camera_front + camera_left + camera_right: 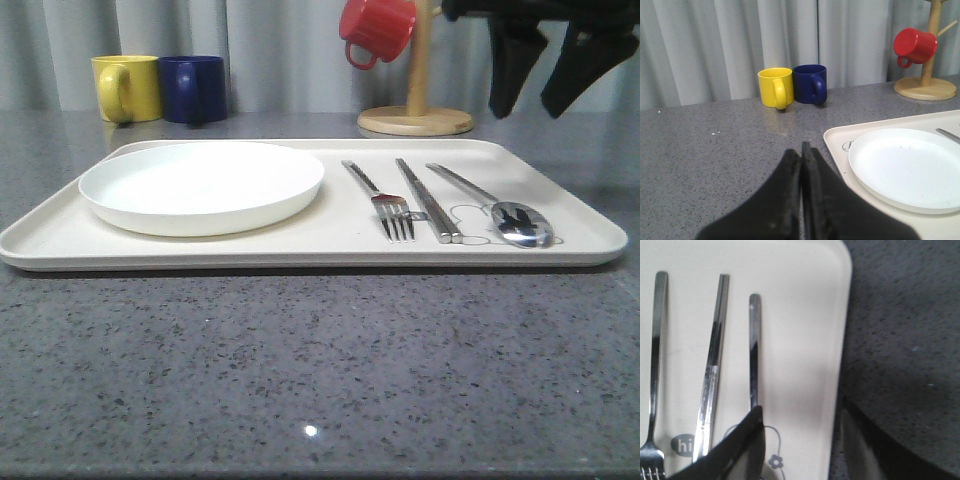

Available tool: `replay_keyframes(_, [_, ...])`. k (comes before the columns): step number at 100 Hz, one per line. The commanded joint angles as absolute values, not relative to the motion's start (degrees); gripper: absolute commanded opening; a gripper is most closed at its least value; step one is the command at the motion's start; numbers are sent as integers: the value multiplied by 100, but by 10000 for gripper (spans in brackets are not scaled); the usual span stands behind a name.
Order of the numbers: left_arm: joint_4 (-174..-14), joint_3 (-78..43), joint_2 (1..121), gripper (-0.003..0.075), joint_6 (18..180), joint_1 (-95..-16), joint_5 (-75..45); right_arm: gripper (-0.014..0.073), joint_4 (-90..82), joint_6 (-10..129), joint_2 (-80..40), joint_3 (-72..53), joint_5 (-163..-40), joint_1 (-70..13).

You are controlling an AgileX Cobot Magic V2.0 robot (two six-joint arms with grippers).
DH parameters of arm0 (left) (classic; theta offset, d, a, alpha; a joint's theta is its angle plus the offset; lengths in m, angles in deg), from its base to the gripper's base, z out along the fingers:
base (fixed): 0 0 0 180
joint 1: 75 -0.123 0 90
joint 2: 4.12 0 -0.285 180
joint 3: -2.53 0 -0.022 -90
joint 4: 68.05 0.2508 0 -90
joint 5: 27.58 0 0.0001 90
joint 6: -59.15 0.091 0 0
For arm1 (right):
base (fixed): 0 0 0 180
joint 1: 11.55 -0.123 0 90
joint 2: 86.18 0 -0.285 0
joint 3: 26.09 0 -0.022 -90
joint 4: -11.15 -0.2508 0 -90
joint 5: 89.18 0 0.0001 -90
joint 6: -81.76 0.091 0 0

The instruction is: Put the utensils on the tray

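The cream tray (60, 235) lies across the table. On its right half lie three silver utensils side by side: a fork (384, 203), a pair of chopsticks (425, 198) and a spoon (500, 208). Their handles also run along the tray (800, 340) in the right wrist view: fork (656, 355), chopsticks (712, 360), spoon (754, 347). My right gripper (555, 80) hangs high above the tray's back right corner, open and empty (801, 415). My left gripper (801, 150) is shut with nothing in it, over the bare table left of the tray (837, 142).
A round white plate (200, 185) sits on the tray's left half. A yellow mug (127, 88) and a blue mug (194, 88) stand at the back left. A wooden mug tree (416, 110) with a red mug (377, 30) stands behind the tray.
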State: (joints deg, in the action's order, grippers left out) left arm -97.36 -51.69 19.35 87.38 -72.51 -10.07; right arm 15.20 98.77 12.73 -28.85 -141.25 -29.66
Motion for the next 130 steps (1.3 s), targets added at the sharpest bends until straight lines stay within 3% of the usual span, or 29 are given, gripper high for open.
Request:
replay_keyframes(1, [-9807,-5008,1966,-19,8738,-7250,-1448,363,1696,9685,700,-3009,-13996,-2773])
replay_keyframes(32, [-9807,-5008,1966,-19,8738,-7250,-1448,363,1910,9660,-931,-1688,-13371,-2283])
replay_keyframes(93, [-9807,-5008,1966,-19,8738,-7250,-1448,356,2257,9660,-5175,1899,-11570,-2257])
replay_keyframes(110, [-9807,-5008,1966,-19,8738,-7250,-1448,255,2301,9660,-5917,2387,-11132,-2257])
replay_keyframes(130, [-9807,-5008,1966,-19,8738,-7250,-1448,38,2301,9660,-6017,2446,-10959,-2257])
